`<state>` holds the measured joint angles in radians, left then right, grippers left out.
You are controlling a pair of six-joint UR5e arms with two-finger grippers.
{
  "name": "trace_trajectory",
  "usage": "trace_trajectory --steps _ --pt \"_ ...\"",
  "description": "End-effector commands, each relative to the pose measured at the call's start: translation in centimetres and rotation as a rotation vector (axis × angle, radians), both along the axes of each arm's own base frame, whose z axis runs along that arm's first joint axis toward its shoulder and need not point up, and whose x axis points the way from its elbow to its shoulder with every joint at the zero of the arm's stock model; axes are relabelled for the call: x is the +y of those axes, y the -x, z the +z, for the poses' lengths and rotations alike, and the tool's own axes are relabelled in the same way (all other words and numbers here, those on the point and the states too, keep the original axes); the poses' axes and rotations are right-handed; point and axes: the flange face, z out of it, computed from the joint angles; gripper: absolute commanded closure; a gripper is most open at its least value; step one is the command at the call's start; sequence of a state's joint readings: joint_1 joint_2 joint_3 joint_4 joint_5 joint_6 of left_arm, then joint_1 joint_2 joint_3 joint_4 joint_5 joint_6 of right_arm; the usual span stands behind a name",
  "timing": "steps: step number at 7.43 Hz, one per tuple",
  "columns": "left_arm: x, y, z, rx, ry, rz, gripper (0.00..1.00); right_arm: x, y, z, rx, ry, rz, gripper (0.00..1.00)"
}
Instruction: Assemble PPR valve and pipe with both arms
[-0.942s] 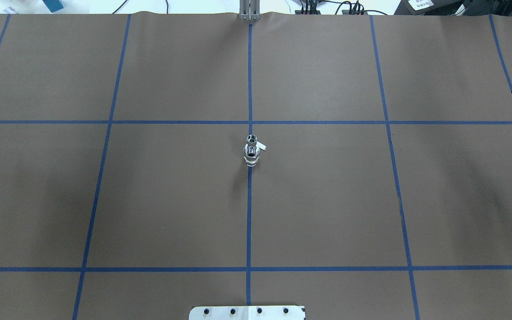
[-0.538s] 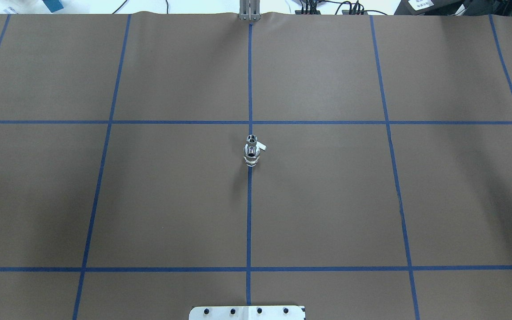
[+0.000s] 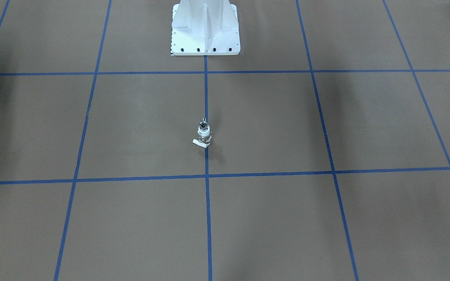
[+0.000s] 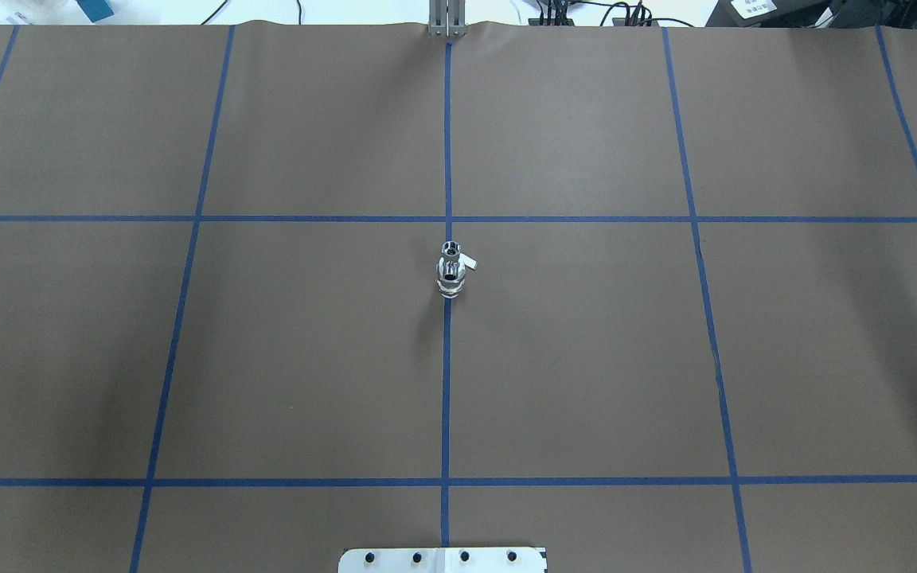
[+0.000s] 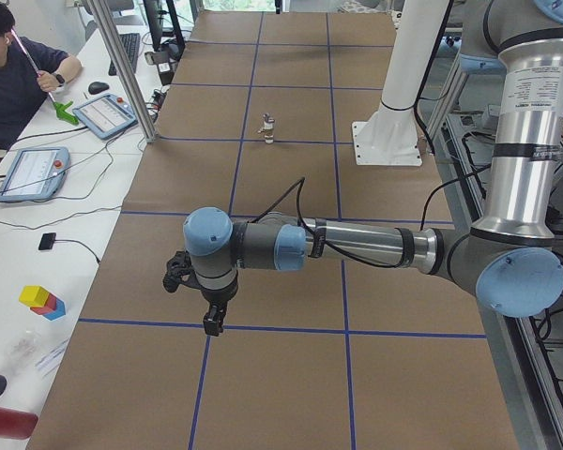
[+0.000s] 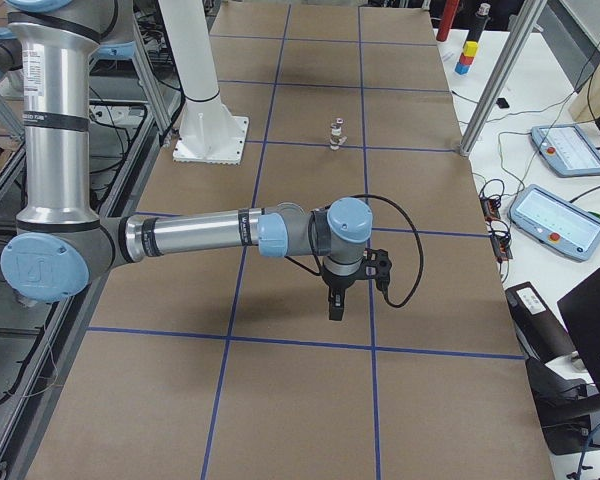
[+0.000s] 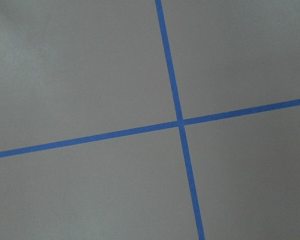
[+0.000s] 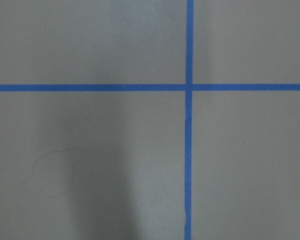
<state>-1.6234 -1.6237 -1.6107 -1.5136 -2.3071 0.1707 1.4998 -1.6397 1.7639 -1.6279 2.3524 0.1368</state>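
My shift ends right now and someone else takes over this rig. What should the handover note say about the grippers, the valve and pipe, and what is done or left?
Left gripper: over bare table, nothing seen in it. Only a side view shows it, so open or shut cannot be told.
Right gripper: over bare table, nothing seen in it. Likewise, open or shut cannot be told.
PPR valve: upright on the centre tape line, with the pipe apparently on top of it as one stack.
Done: the parts look joined, both arms well away from them.
Left: check the joint up close; it is too small here to confirm.
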Motion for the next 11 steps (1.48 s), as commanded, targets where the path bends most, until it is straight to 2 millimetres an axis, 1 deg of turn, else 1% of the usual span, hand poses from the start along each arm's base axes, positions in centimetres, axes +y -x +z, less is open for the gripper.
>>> trace_trajectory --steps 1,3,7,11 --pt "0.2 0.4 0.1 0.0 0.003 -0.009 0.0 1.8 -2.6 1.5 -0.071 0.031 0.051 0.0" --pt "0.3 0.4 0.0 -0.001 0.002 -0.012 0.0 1.8 -2.7 1.6 -0.06 0.031 0.053 0.0" --pt "0.6 -0.1 0.7 -0.004 0.017 -0.004 0.0 1.9 -3.0 1.5 -0.07 0.035 0.061 0.0" --pt "0.8 -0.6 0.9 -0.002 0.021 0.005 0.0 1.9 -3.0 1.3 -0.067 0.031 0.061 0.0"
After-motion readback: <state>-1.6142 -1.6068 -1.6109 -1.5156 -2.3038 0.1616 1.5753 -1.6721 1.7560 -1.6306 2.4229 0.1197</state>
